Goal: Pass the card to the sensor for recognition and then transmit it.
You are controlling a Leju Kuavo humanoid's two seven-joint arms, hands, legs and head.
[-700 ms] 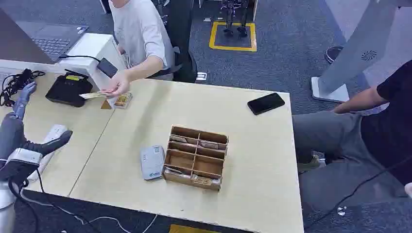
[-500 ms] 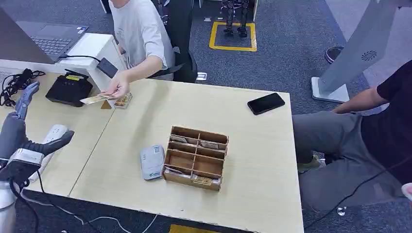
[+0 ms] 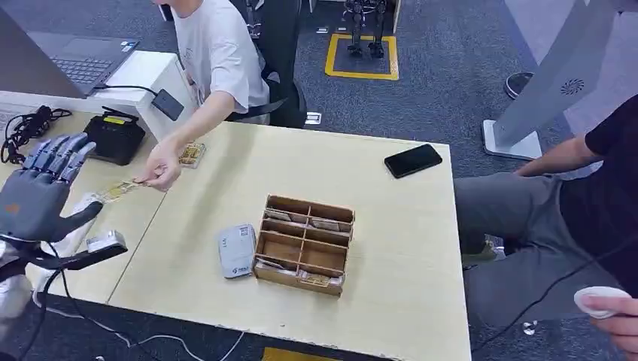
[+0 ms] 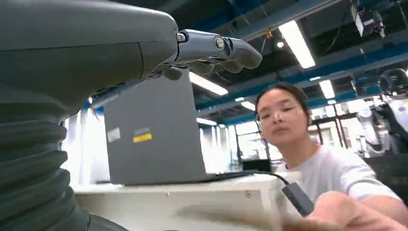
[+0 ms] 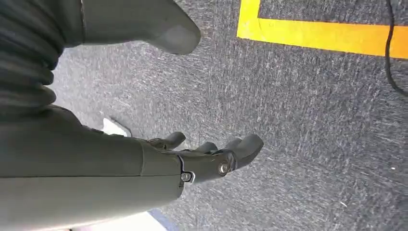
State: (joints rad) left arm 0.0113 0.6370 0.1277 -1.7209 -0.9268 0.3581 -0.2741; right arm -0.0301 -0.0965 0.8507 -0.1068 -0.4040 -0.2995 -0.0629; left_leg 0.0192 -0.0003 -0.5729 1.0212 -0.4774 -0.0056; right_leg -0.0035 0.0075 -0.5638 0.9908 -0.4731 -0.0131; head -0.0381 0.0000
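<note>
A person in a white shirt holds out a small card [image 3: 114, 191] with one hand [image 3: 158, 172] over the left part of the table. My left hand [image 3: 39, 197] is raised just left of the card, fingers spread and palm toward it, holding nothing. The card's tip lies close to my thumb [image 3: 84, 214]; I cannot tell if they touch. The black sensor box [image 3: 114, 137] stands behind the card. In the left wrist view my left hand [image 4: 211, 50] is open above the person's blurred hand [image 4: 344, 211]. My right hand [image 5: 211, 156] hangs over the floor, holding nothing.
A wooden compartment box [image 3: 305, 242] with cards and a grey device [image 3: 236, 250] sit mid-table. A small card stack [image 3: 190, 154] lies near the person, a black phone [image 3: 411, 159] at the far right. A laptop [image 3: 79, 64] and cables [image 3: 26, 128] are at the back left. Another person [image 3: 594, 188] sits right.
The person's hand has brought the card from beside the black sensor box down toward my left hand. My left hand has come down slightly and turned, fingers spread, to face it.
</note>
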